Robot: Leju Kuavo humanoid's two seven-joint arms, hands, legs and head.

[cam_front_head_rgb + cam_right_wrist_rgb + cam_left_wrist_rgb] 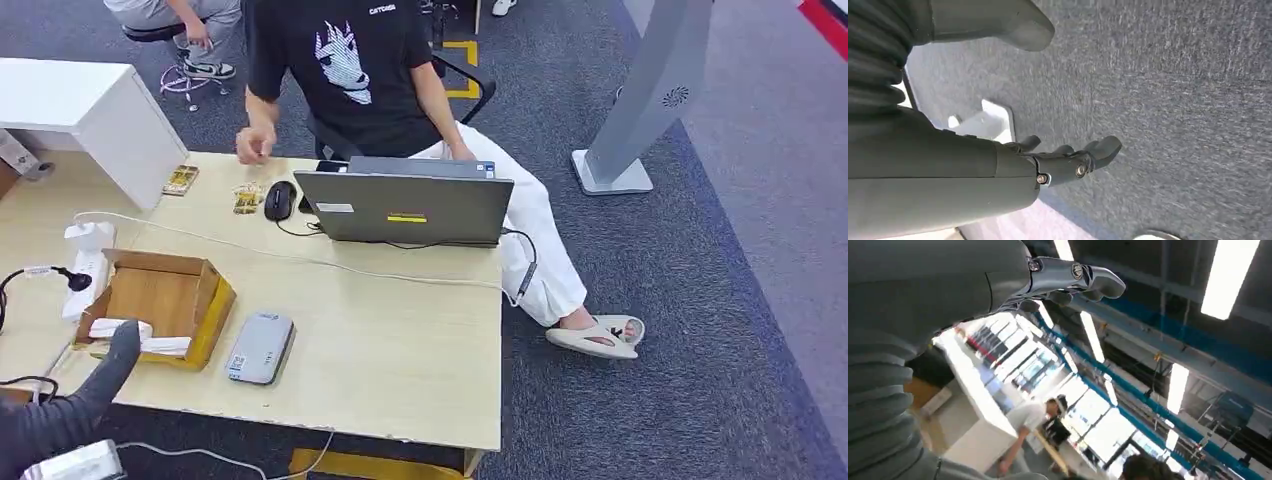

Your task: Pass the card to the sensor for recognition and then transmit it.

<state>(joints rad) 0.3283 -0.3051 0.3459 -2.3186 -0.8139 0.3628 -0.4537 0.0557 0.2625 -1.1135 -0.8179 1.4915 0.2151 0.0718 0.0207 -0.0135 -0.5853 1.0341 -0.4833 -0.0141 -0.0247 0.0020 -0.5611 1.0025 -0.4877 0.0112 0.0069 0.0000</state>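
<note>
In the head view an open cardboard box [165,295] stands at the table's left, with white cards [165,346] lying along its near side. A flat grey sensor [260,347] with a small label lies on the table just right of the box. My left hand [112,362] comes up from the lower left, its tip at the near-left white card [108,327]. The left wrist view looks up at ceiling lights, and there my left hand [1068,280] has its fingers stretched out and holds nothing. My right hand [1068,160] hangs over grey carpet with fingers apart, holding nothing.
A person in a black shirt [345,70] sits behind an open grey laptop [415,205], one hand [255,145] over the table near a black mouse [280,200]. A white cable [300,262] crosses the wooden table [400,350]. A power strip [85,265] lies at the left, and a white cabinet [90,115] stands behind it.
</note>
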